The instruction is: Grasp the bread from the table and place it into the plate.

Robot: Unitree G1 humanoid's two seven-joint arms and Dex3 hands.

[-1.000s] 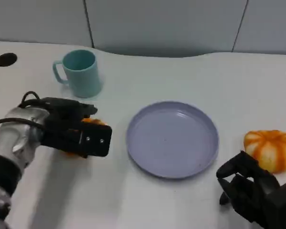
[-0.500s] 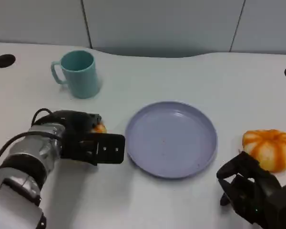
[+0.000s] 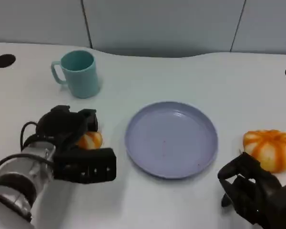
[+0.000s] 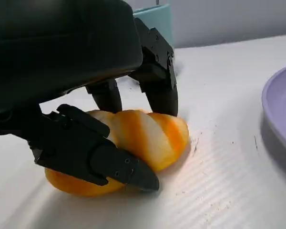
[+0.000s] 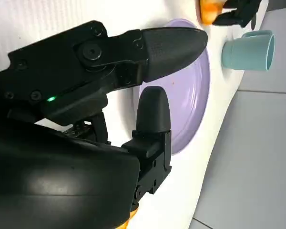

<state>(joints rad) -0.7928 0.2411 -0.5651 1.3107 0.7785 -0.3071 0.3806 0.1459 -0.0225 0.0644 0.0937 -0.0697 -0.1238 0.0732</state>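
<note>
Head view: left hand [image 3: 69, 143] has lowered and turned, uncovering more bread [image 3: 89, 140].

Even, soft, bright light falls from above on the white table [image 3: 190, 76]. The plate [image 3: 171, 139] casts a thin faint shadow at its near rim. Beside the plate, the left hand [image 3: 74, 145] is slightly motion-blurred; in the left wrist view the hand's black shell [image 4: 57, 43] is out of focus
</note>
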